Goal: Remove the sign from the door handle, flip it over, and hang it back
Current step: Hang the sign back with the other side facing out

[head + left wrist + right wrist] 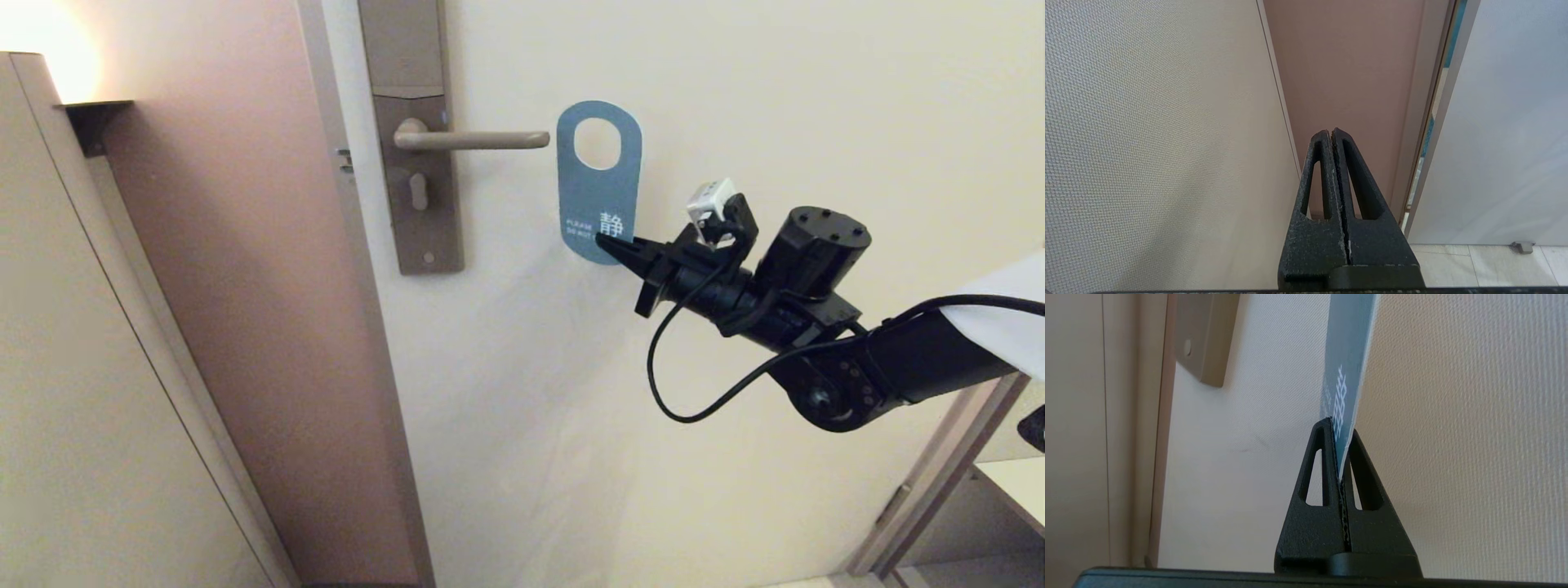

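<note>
Between right jaws, sign bottom edge

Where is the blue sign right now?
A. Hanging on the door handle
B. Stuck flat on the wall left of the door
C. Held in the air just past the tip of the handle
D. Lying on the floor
C: the right tool pinches the sign by its lower end, and its hole sits just beyond the tip of the handle, not threaded over it.
</note>
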### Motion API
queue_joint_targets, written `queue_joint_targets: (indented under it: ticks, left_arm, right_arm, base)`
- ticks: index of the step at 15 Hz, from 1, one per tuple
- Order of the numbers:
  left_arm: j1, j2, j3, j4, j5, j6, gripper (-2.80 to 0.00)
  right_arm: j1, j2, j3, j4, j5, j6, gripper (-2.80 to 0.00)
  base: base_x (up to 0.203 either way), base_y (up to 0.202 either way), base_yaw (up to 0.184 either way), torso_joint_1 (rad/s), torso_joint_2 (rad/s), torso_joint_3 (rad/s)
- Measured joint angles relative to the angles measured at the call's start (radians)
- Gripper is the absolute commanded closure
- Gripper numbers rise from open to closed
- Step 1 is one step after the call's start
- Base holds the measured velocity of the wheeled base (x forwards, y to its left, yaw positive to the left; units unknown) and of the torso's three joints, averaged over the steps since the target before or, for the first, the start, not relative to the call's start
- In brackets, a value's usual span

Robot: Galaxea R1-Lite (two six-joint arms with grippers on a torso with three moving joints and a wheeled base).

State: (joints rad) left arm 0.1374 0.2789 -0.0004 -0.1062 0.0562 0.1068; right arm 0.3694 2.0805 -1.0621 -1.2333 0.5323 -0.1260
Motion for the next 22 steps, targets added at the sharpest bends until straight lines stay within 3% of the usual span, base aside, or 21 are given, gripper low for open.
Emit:
queue_joint_targets:
  ticks: [22]
  left_arm:
    - [0.0,0.0,0.0,0.01,-0.025,0.041,0.0]
  right_arm:
    - [0.104,0.05,-0.122,0.047,0.005,-0.001,0.0]
  base:
    - [0.0,0.0,0.0,0.0,0.0,0.0]
